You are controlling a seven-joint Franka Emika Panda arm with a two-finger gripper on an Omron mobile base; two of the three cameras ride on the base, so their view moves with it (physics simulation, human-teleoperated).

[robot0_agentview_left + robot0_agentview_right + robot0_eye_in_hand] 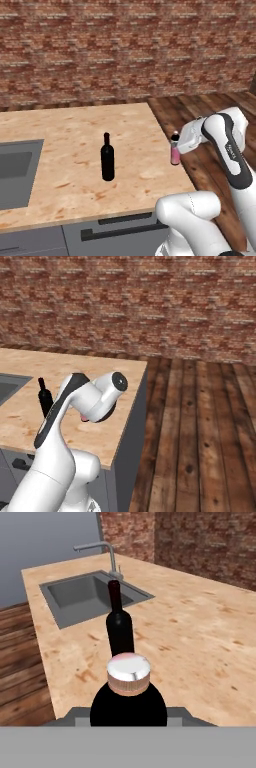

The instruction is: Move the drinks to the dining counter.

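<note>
The hand (176,148) is clamping the small pink bottle (175,155) at the desk (60,145) edge — the wine bottle (107,159) is standing unlabelled nearby.

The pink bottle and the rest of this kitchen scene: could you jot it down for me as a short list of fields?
pink bottle: upright, held at the counter's right edge, pale cap
gripper: shut on the pink bottle
wine bottle: black, standing upright on the counter, untouched
counter: light wood top, grey base
sink: grey, set into the counter, with a faucet behind it
backdrop: brick wall, wood floor
</note>
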